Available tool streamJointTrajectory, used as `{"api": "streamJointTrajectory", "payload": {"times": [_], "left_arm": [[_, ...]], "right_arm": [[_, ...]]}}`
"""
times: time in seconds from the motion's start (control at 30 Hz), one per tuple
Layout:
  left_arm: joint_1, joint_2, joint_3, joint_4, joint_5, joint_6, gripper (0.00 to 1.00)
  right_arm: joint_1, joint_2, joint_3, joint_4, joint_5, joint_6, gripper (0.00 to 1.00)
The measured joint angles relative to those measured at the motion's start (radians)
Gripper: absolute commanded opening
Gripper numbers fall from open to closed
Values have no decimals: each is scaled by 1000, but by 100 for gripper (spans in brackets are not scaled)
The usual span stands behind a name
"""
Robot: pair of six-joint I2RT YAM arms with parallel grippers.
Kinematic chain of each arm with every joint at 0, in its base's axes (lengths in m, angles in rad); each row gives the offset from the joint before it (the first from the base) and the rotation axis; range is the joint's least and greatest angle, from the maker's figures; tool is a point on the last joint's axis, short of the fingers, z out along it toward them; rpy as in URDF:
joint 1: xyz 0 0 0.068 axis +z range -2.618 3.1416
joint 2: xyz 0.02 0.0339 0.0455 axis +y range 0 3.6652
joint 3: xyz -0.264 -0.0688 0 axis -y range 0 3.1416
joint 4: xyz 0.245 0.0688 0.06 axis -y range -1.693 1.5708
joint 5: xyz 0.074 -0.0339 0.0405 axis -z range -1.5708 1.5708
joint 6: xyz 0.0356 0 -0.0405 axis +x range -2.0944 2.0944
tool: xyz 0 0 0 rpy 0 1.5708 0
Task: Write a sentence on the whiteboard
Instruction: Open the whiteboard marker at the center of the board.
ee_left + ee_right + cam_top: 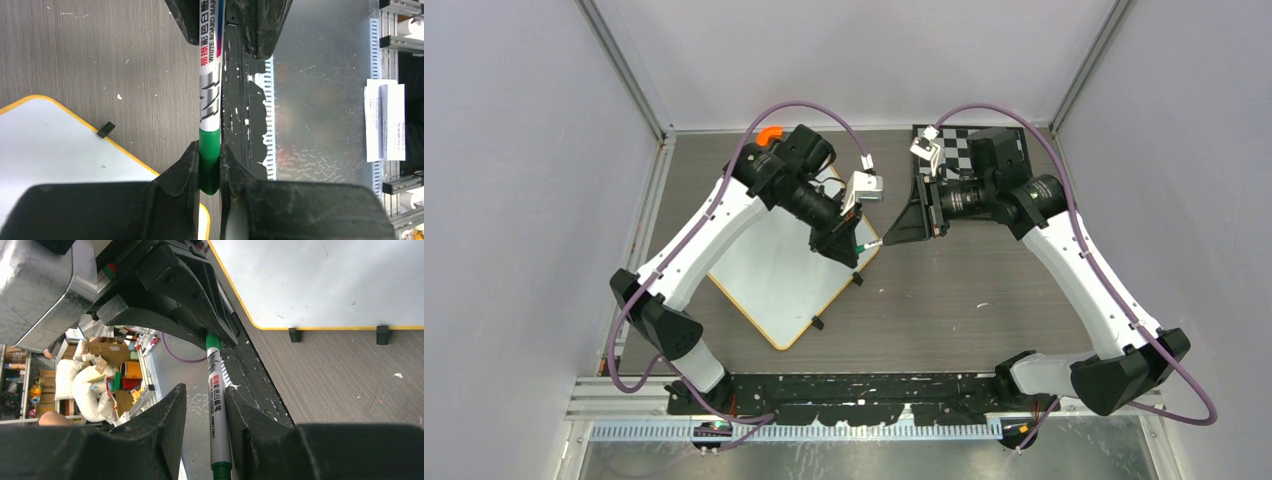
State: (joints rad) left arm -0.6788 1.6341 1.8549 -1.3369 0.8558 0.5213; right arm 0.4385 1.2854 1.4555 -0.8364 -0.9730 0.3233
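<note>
The whiteboard (774, 270) lies tilted on the table left of centre, white with an orange-yellow rim. Its surface is blank, and no sentence shows on it. It also shows in the left wrist view (50, 145) and the right wrist view (325, 280). A whiteboard marker (871, 243) with a white barrel and green ends hangs level in the air between both grippers, off the board's right corner. My left gripper (210, 152) is shut on one green end of the marker (210, 85). My right gripper (205, 395) is open around the barrel (217, 405), with a gap on one side.
A black-and-white chequered board (984, 145) lies at the back right, partly under the right arm. An orange object (769, 133) sits at the back behind the left arm. Black clip feet (817, 322) stick out from the whiteboard's rim. A black strip (864, 385) runs along the table's near edge.
</note>
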Motion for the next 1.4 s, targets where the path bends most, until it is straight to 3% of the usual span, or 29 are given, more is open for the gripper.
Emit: {"api": "streamJointTrajectory", "payload": {"times": [0.5,0.8,1.0,1.13,1.3,1.4], "left_arm": [[-7,7,42,4,13,-68,0],[-32,18,58,1,11,-67,0],[-34,22,59,-1,16,-64,0],[-34,22,60,-1,9,-66,0],[-33,21,60,1,2,-69,0],[-22,17,60,5,-3,-75,9]], "right_arm": [[21,0,0,13,6,0,31],[33,0,0,19,6,11,38],[31,0,-1,19,18,17,12],[31,0,-1,11,29,1,1],[31,0,-1,5,34,-23,0],[31,0,-1,6,34,-31,0]]}}
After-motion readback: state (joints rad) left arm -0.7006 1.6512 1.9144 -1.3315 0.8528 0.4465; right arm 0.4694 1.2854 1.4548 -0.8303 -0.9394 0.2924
